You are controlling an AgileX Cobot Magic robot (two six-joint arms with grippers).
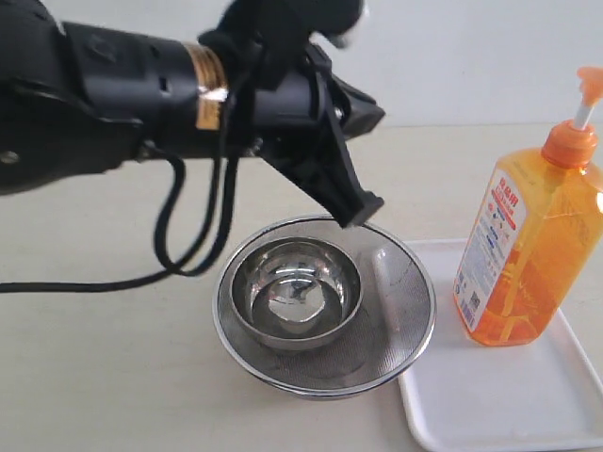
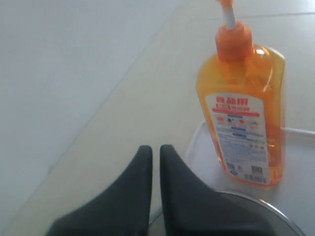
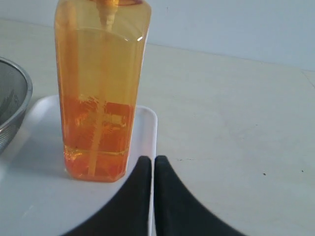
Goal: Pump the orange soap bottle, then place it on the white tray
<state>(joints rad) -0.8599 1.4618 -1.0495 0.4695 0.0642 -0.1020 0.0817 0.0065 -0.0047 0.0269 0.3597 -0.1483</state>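
Note:
The orange soap bottle stands upright on the white tray at the right, its pump head up. The left wrist view shows the orange soap bottle label-side on, standing on the white tray. In the right wrist view the orange soap bottle rests on the white tray. My left gripper hangs above the bowls, left of the bottle, apart from it. There the left gripper is shut and empty. My right gripper is shut, empty, held well short of the bottle; the exterior view does not show it.
A round steel mesh strainer holds a smaller steel bowl, touching the tray's left edge. Black cables loop down from the left arm. The strainer rim shows beside the tray.

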